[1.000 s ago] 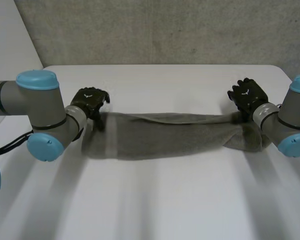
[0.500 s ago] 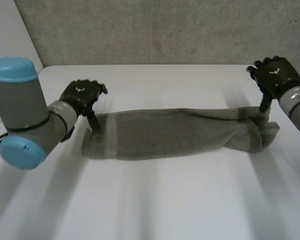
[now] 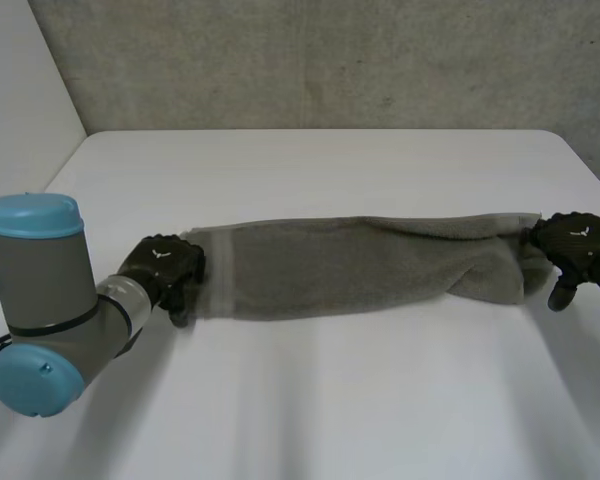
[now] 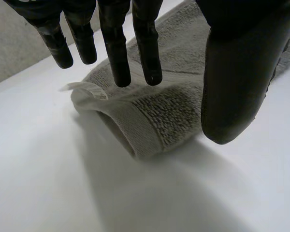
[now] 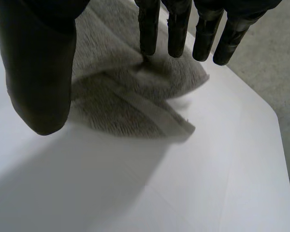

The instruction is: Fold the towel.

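A grey towel (image 3: 360, 265), folded into a long strip, lies flat across the middle of the white table (image 3: 310, 400). My left hand (image 3: 162, 268) sits at the strip's left end, by its near corner. In the left wrist view its fingers (image 4: 115, 53) hang straight over the towel's banded end (image 4: 154, 118), thumb apart, gripping nothing. My right hand (image 3: 577, 247) is at the strip's right end. In the right wrist view its fingers (image 5: 176, 29) are straight above the bunched end (image 5: 135, 108), thumb (image 5: 38, 63) well apart, holding nothing.
A grey wall (image 3: 330, 60) runs behind the table's far edge. The table's right corner (image 5: 275, 116) lies just beyond the towel's right end. Bare white tabletop spreads in front of the towel.
Both hands have swung from the towel's far edge, out and down to the strip's ends. The towel's far edge now lies flat and its right end is still bunched.
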Controlling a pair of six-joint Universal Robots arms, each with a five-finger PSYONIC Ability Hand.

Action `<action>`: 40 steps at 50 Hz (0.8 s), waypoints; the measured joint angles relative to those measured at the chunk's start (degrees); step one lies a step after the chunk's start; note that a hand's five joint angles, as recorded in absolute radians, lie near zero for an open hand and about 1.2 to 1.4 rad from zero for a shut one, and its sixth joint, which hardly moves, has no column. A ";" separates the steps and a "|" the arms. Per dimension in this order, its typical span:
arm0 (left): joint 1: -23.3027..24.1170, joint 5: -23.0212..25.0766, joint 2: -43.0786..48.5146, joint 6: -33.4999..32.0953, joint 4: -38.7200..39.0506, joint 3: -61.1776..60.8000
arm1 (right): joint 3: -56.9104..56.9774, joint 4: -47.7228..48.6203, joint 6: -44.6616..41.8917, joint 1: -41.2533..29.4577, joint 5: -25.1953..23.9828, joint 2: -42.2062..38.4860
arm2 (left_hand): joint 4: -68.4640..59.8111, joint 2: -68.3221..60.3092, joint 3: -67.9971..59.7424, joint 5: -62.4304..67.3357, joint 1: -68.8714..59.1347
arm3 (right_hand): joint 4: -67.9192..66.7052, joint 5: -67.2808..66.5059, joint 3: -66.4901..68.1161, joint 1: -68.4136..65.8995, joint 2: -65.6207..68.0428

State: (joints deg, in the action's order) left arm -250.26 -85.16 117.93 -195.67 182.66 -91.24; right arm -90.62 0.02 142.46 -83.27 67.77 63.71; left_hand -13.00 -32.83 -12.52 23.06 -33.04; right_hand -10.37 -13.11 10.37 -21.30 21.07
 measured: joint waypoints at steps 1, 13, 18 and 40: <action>0.00 -0.04 0.21 0.00 0.35 0.27 | 0.28 0.58 -0.60 0.26 0.03 -1.00 | 0.00 -0.15 0.00 0.21 -0.23 | 0.00 -0.88 0.00 -0.97 1.23; -0.43 -0.19 2.00 0.03 1.16 1.34 | 5.62 4.32 -5.72 0.85 -0.61 -9.57 | 0.00 -0.52 0.00 0.60 -0.70 | 0.00 -6.03 0.00 -6.72 7.33; -0.76 -0.19 2.27 0.03 1.14 1.28 | 7.60 5.79 -5.91 0.56 -1.30 -11.80 | 0.00 -0.52 0.00 0.60 -0.70 | 0.00 -14.25 0.00 -15.65 16.04; -3.26 -0.02 2.40 -0.01 1.07 1.41 | 15.00 6.88 -5.34 0.59 -1.40 -16.09 | 0.00 -40.35 0.00 40.47 -38.75 | 0.00 -52.36 0.00 -53.18 52.45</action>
State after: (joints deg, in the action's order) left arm -253.52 -85.19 120.33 -195.68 183.73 -89.84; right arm -75.62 6.90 137.12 -82.69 66.37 47.63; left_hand -13.00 -73.18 -12.52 63.53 -71.78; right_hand -10.37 -65.46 10.36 -74.49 73.52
